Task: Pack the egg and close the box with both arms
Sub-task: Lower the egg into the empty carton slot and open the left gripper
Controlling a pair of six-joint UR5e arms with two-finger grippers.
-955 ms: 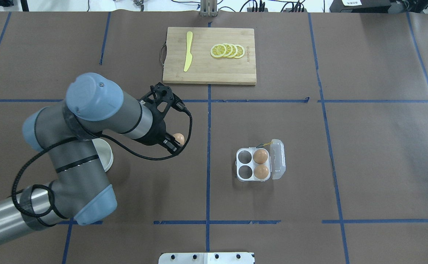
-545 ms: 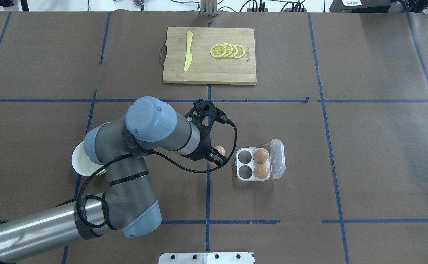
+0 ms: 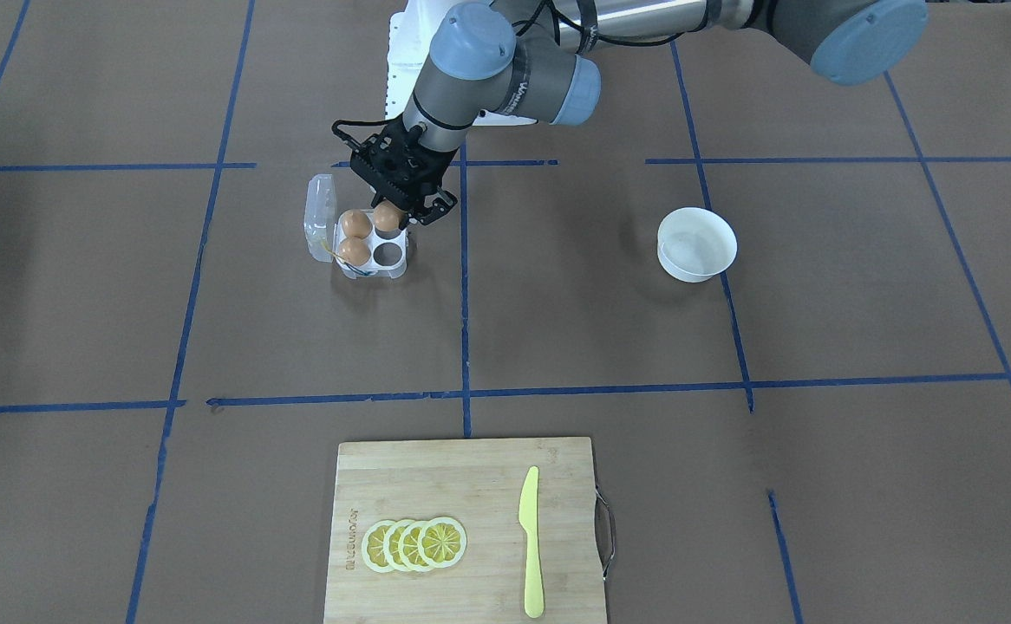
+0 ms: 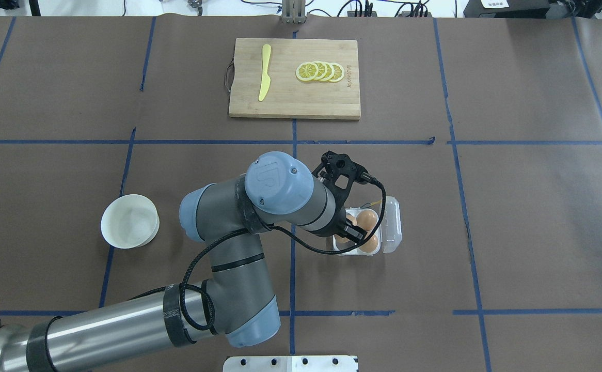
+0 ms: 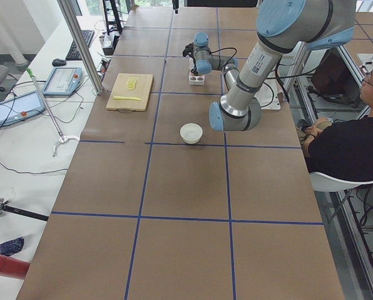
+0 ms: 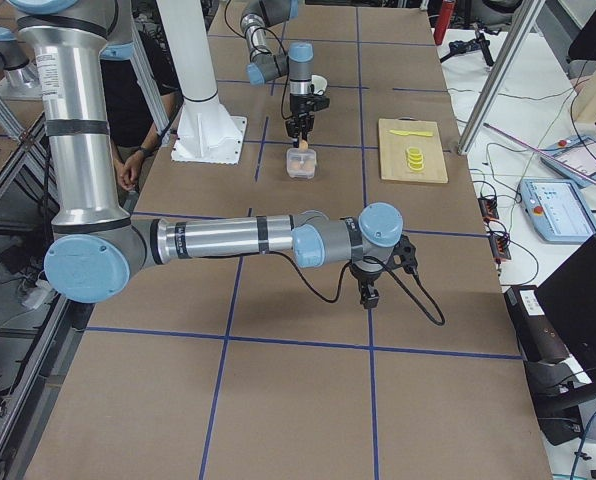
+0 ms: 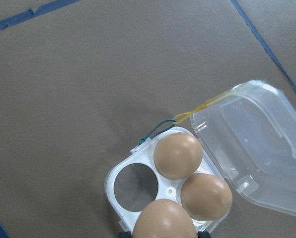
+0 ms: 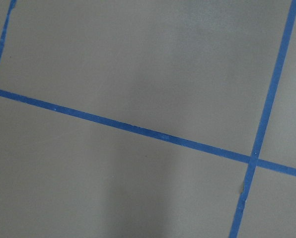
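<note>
My left gripper (image 3: 396, 210) is shut on an orange-brown egg (image 3: 386, 218) and holds it just over the clear egg carton (image 3: 397, 269), above the near-robot cell on the bowl's side. In the left wrist view the held egg (image 7: 164, 221) fills the bottom edge. Two other eggs (image 7: 178, 154) (image 7: 206, 196) sit in the cells next to the open lid (image 7: 252, 148). One cell (image 7: 135, 182) is empty. In the overhead view the arm hides part of the carton (image 4: 378, 252). My right gripper (image 6: 370, 296) hangs over bare table far from the carton; I cannot tell whether it is open or shut.
A white bowl (image 4: 129, 222) stands to the left of the carton. A wooden cutting board (image 4: 294, 103) at the far side holds lemon slices (image 4: 320, 72) and a yellow knife (image 4: 265, 72). Blue tape lines cross the brown table cover.
My left arm has swung right with the egg, from beside the bowl to over the carton. The bowl, earlier hidden by the arm, now shows in full.
</note>
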